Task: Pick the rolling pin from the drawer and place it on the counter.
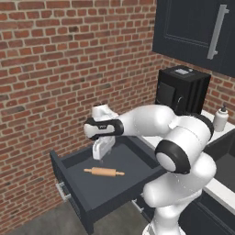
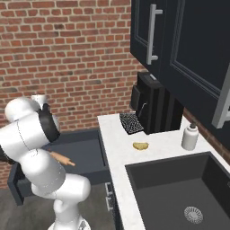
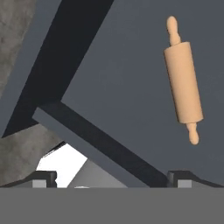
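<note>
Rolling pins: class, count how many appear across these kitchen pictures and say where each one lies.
1. The single rolling pin lies flat on the floor of the open drawer, below the hand. Closed cabinets could hide others.

Black coffee machine [image 2: 152,105], white bottle [image 2: 190,136], yellowish lump [image 2: 140,146] beside sink [image 2: 179,188]

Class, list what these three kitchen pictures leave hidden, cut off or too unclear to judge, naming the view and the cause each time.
- Rolling pin: right base view, partly hidden behind the white arm.
- Drawer: right base view, front partly covered by the arm, handle on the side facing away.
- Gripper: left base view, too small to tell open or shut; in the hand view both tips show, wide apart.
- Sink: right base view, cut by the frame edges.
</note>
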